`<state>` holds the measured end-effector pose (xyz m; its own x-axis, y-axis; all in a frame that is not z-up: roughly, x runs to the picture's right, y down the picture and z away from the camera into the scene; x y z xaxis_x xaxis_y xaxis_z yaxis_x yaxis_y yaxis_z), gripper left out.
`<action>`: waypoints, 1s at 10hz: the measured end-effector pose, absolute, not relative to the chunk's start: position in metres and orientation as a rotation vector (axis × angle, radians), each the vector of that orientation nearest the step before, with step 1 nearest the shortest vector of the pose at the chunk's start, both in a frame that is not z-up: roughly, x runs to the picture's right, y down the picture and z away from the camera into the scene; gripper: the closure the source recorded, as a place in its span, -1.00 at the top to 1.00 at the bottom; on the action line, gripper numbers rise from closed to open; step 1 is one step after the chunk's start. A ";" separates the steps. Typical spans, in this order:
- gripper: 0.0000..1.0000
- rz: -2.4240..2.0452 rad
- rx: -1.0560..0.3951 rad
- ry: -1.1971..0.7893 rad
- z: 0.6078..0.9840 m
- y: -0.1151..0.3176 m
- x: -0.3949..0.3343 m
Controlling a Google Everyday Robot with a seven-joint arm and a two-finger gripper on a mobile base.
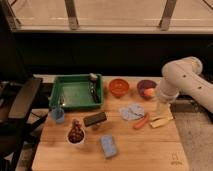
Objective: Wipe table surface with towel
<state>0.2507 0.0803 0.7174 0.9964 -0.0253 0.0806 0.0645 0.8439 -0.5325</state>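
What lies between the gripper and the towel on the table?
In the camera view, mostly bare table separates the gripper, at the picture's right, from the towel; an orange-red stick lies just below that stretch.

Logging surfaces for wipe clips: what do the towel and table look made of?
The towel looks like soft grey-blue cloth: it lies crumpled. The table looks like pale matte wood: tan, no glare. The gripper hangs right of the towel.
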 end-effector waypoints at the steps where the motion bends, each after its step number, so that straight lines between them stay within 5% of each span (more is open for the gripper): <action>1: 0.30 -0.072 -0.570 -0.089 0.727 0.084 0.237; 10: 0.30 -0.143 -0.603 -0.212 0.802 0.107 0.170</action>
